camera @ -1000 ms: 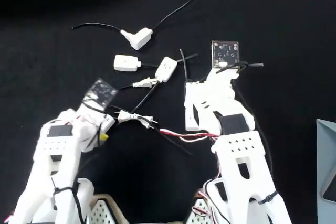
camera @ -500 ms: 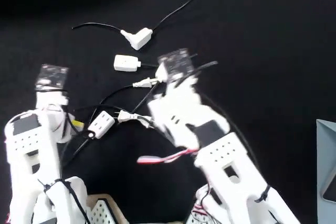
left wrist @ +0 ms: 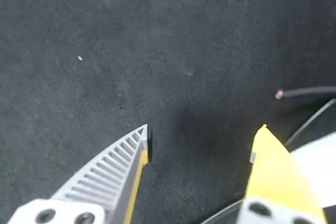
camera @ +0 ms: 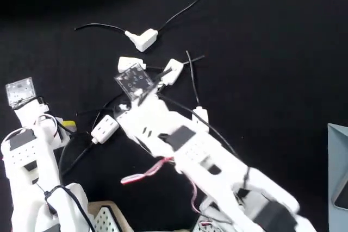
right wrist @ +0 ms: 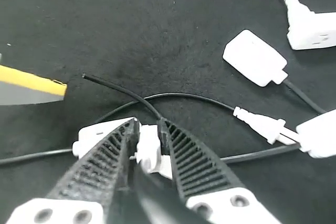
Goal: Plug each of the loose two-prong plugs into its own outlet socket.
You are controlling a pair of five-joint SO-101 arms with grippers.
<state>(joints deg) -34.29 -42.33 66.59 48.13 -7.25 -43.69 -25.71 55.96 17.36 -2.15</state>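
Pinching plug in tightly closed right gripper; align it squarely with socket just beside before pushing. Left gripper spread wide, empty.

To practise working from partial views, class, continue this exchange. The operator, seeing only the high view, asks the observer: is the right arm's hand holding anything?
Observer: Yes. The right hand is shut on a white plug.
Operator: And the left hand?
Observer: The left hand is open above bare black cloth.
Operator: Any other plug close by?
Observer: A two-prong plug lies with its prongs at a white socket.
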